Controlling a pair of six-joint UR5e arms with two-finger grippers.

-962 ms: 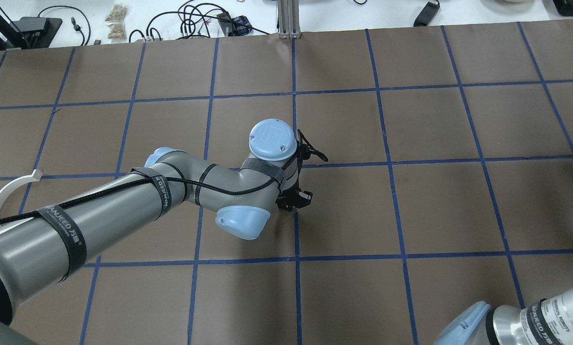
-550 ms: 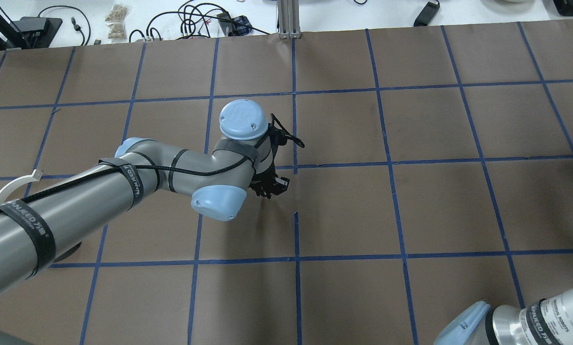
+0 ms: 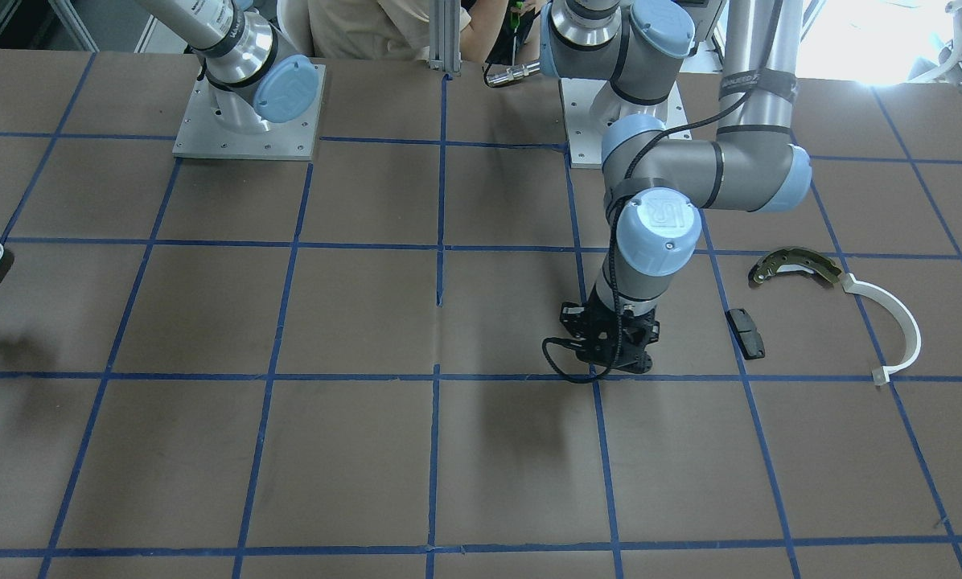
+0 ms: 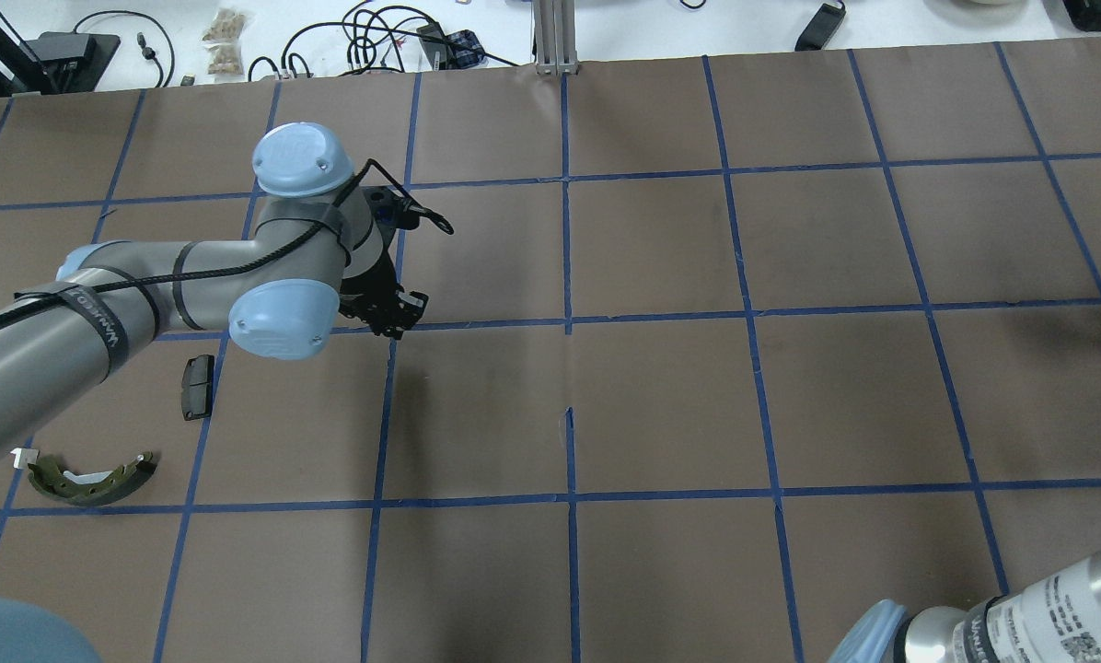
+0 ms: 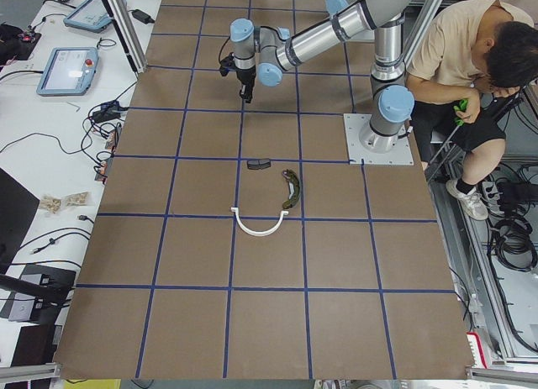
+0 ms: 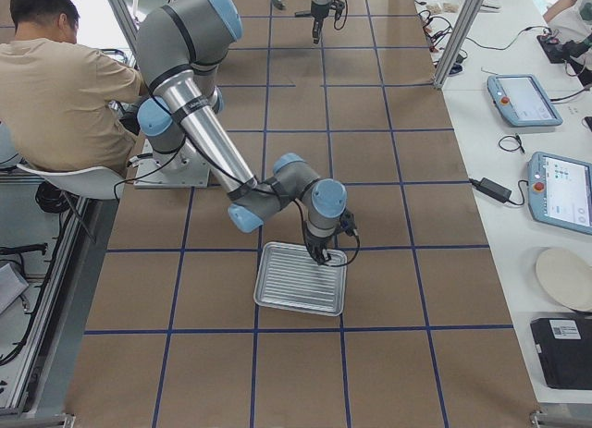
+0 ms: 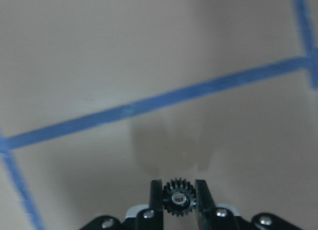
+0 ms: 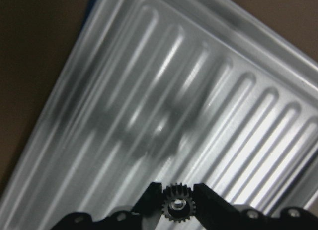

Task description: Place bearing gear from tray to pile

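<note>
My left gripper [image 7: 179, 187] is shut on a small black bearing gear [image 7: 179, 200] and holds it above the brown mat. In the overhead view it [image 4: 394, 322] hangs right of the pile: a dark pad [image 4: 197, 387], an olive brake shoe [image 4: 95, 481] and a white arc [image 3: 891, 322]. My right gripper [image 8: 176, 189] is shut on a second black gear [image 8: 177, 205] just above the ribbed silver tray [image 8: 149, 91]. In the right exterior view it [image 6: 319, 255] stands over the tray's [image 6: 301, 294] far edge.
The mat carries a blue tape grid. The two arm bases [image 3: 244, 121] stand at the robot's side. A person [image 6: 65, 77] sits beside the bases. Cables and tablets [image 6: 564, 188] lie on the white benches past the mat's edge.
My left arm has swung to the left and farther from the robot with its gripper still shut. It has uncovered the pad and the brake shoe. The right arm has moved a short way and risen a little.
</note>
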